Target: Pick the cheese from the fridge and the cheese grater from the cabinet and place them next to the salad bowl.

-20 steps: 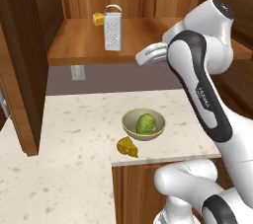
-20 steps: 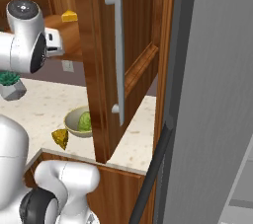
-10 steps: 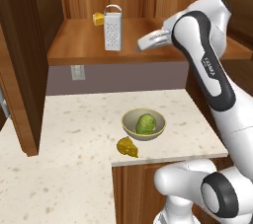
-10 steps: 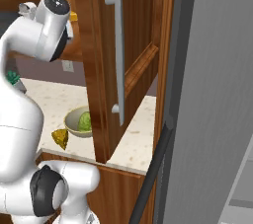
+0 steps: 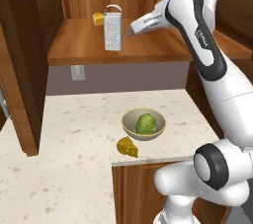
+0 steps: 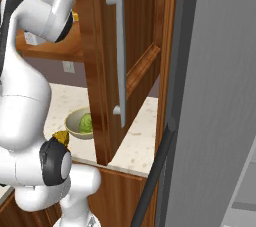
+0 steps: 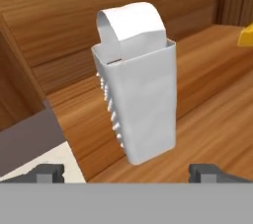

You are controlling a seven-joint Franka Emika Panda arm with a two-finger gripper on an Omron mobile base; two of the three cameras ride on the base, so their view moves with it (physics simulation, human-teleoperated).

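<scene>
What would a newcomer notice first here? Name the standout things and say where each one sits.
The silver cheese grater stands upright on the wooden shelf of the cabinet, with the white arm's open gripper reaching toward it from the right, not yet touching. Below, on the speckled counter, the salad bowl holds a green ball, and the golden cheese lies just in front of it.

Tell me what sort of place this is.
A rendered kitchen, most likely: a silver perforated box grater stands on a reddish-brown wooden cabinet shelf, above a speckled beige counter holding a small beige salad bowl.
</scene>
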